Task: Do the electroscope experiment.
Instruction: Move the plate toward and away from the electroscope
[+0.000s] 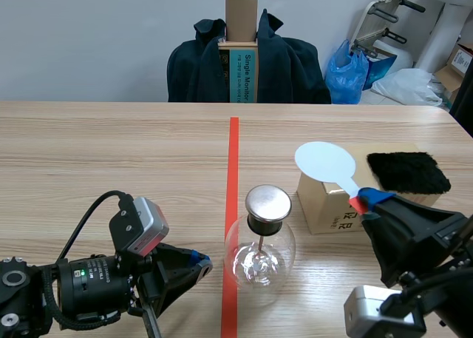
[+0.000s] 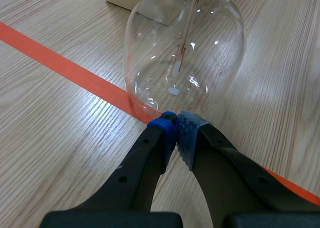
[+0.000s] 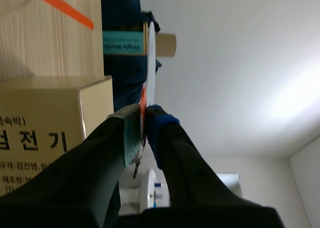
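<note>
Left gripper lies low on the table, its fingers pressed together with nothing between them, blue pads meeting at the tip. It points at the foot of the electroscope from the left; the tips are right at the glass, though I cannot tell whether they touch it.

At the electroscope's right, the right gripper is raised and clamped on the red handle of a paddle. The right wrist view shows the thin handle squeezed between the two pads, with the blade seen edge-on ahead of them. The pale round blade stands up and to the right of the electroscope's cap, higher than it and apart from it.

The electroscope itself stands upright near the table's near edge: a round clear glass bulb with a black stopper, a flat metal disc on top and a thin rod hanging down inside. Its left side sits over the tape line, which runs away from the robot past it.

Just beside the electroscope, on its right, sits a cardboard box with printed writing on its side — under the paddle's blade. A black fur pad lies on top of the box, at the end farther from the electroscope. Well beyond the electroscope, past the table's far edge, a dark jacket hangs over a chair.
</note>
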